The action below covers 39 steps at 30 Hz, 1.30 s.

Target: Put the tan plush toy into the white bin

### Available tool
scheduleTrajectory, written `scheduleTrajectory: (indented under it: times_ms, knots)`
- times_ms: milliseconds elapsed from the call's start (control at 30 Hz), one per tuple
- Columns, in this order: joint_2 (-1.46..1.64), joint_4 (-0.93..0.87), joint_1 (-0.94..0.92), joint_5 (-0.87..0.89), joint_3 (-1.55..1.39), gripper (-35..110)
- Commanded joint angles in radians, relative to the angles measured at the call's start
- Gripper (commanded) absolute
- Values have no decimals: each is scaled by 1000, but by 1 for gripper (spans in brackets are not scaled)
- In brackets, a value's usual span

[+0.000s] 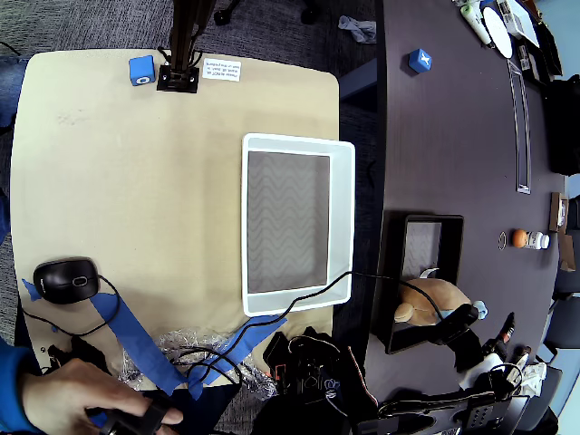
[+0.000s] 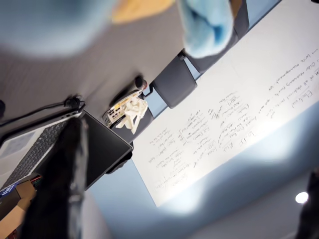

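overhead view: rounded golden-tan plush toy with pale blue fin, gripper against it, grip unclear

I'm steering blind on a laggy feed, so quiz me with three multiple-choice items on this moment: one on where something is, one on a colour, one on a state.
1. Where does the tan plush toy lie in the overhead view?
A. in the white bin
B. on the bare tan board
C. at the black bin, right of the white bin

2. What colour is the tape on the tan board?
A. blue
B. red
C. yellow

3. What is the state of the white bin?
A. tipped on its side
B. upright, with only its grey zigzag floor showing
C. covered by a lid

Answers: 1 C, the toy sits at the black bin's lower edge, with the gripper beside it. 2 A, the strips near the mouse are blue. 3 B, nothing lies inside it.
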<state>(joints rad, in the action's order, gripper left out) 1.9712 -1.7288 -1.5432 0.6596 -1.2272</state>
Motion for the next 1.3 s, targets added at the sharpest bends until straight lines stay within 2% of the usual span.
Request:
scheduleTrajectory:
  times_ms: [0,533,833,1267]
  knots:
    - [31,-8,-8,20,-11,62]
    - [9,-8,-2,23,-95,62]
    - [-106,-8,77,21,-81,62]
    - [-247,-8,83,11,-78,62]
